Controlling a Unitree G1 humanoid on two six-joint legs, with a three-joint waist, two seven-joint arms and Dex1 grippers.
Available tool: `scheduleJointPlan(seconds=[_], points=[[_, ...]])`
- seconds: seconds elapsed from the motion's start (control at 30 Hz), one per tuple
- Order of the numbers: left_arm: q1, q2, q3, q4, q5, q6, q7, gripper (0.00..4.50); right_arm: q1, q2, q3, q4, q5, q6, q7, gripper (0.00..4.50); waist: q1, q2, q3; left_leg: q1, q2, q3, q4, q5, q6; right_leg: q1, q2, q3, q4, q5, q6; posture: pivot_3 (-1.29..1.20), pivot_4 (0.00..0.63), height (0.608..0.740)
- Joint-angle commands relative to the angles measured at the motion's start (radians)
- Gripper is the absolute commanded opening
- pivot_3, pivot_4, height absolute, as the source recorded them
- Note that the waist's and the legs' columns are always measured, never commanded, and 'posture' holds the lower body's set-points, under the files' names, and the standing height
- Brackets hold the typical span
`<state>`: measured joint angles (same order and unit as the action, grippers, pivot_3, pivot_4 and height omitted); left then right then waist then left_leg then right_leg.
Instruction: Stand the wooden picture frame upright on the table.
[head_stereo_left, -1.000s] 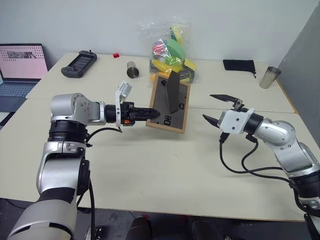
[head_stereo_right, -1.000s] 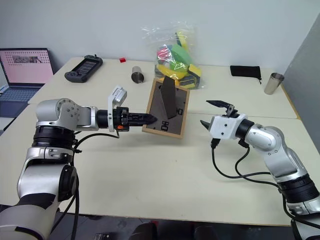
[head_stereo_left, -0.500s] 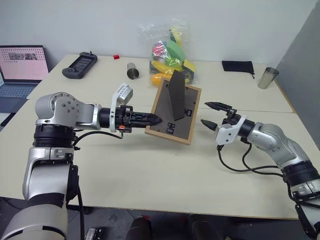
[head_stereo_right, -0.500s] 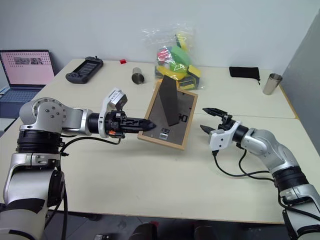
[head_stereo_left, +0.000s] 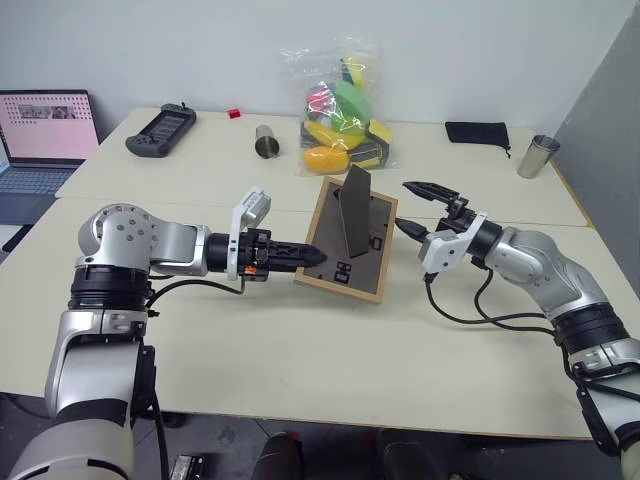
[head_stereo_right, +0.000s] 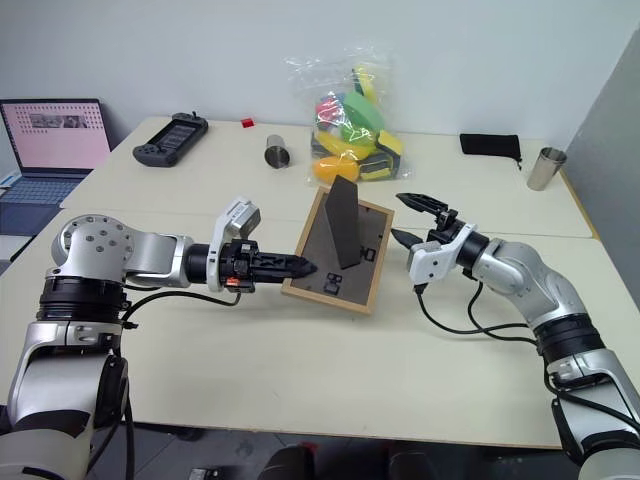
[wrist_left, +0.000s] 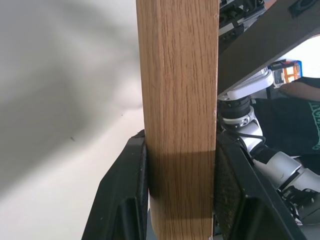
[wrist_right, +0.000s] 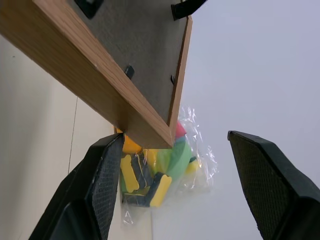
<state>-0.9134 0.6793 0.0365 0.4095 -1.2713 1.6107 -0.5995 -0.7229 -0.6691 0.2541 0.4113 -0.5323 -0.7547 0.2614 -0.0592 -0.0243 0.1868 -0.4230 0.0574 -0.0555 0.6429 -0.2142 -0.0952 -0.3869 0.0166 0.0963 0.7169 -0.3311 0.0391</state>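
Observation:
The wooden picture frame (head_stereo_left: 345, 245) leans tilted over the middle of the table (head_stereo_left: 300, 360). Its dark back panel faces me and the fold-out stand (head_stereo_left: 355, 208) sticks out. My left gripper (head_stereo_left: 312, 257) is shut on the frame's left edge. The left wrist view shows that light-wood edge (wrist_left: 177, 115) clamped between both black fingers (wrist_left: 125, 200). My right gripper (head_stereo_left: 416, 208) stands open just off the frame's upper right corner, without touching it. That corner (wrist_right: 150, 125) shows above one open finger (wrist_right: 105, 185) in the right wrist view. Whether the frame's lower edge rests on the table I cannot tell.
A clear bag of colourful toys (head_stereo_left: 345, 115) and a metal cup (head_stereo_left: 265, 141) stand behind the frame. A handheld console (head_stereo_left: 160, 128) and a laptop (head_stereo_left: 45, 135) are at the far left. A black pouch (head_stereo_left: 478, 132) and a second cup (head_stereo_left: 537, 156) sit at the far right, near a grey partition.
The frame has come nearer while staying in the left gripper. My right gripper has swung in leftward, from well clear to close beside the frame's upper right corner.

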Motion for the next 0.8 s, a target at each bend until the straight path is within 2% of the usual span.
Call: scheduleJointPlan(seconds=[0.03,0.23,0.47,0.7,0.8], points=[[-0.026,-0.015,0.035,0.002,-0.072,0.004,0.028,1.32,0.007,0.03,-0.003,-0.06,-0.022,-0.006,-0.042,3.51,0.0,0.0,0.0,0.0,0.0,0.0,0.0,0.0,0.0,0.0,0.0,0.0,0.0,0.0,0.0,0.0,0.15,0.74],[-0.033,-0.022,0.032,0.011,-0.107,0.004,0.068,1.32,0.036,0.08,0.004,-0.093,-0.045,0.014,-0.056,3.51,0.0,0.0,0.0,0.0,0.0,0.0,0.0,0.0,0.0,0.0,0.0,0.0,0.0,0.0,0.0,0.0,0.15,0.74],[-0.042,-0.021,0.038,0.029,-0.119,0.004,0.094,1.32,0.046,0.08,0.0,-0.103,-0.05,0.018,-0.059,3.51,0.0,0.0,0.0,0.0,0.0,0.0,0.0,0.0,-0.001,0.0,0.0,0.0,0.0,0.0,0.0,0.0,0.15,0.74],[-0.039,-0.019,0.034,0.03,-0.145,0.004,0.114,1.32,0.04,0.08,0.003,-0.095,-0.054,0.008,-0.062,2.23,0.0,0.0,0.0,0.0,0.0,0.0,0.0,0.0,-0.001,0.0,0.0,0.0,0.0,0.0,0.0,0.0,0.15,0.74],[-0.044,-0.018,0.032,0.038,-0.158,0.004,0.124,1.32,0.04,0.079,0.003,-0.093,-0.055,0.008,-0.068,1.94,0.0,0.0,0.0,0.0,0.0,0.0,0.0,0.0,-0.001,0.0,0.0,0.0,0.0,0.0,0.0,0.0,0.15,0.74]])
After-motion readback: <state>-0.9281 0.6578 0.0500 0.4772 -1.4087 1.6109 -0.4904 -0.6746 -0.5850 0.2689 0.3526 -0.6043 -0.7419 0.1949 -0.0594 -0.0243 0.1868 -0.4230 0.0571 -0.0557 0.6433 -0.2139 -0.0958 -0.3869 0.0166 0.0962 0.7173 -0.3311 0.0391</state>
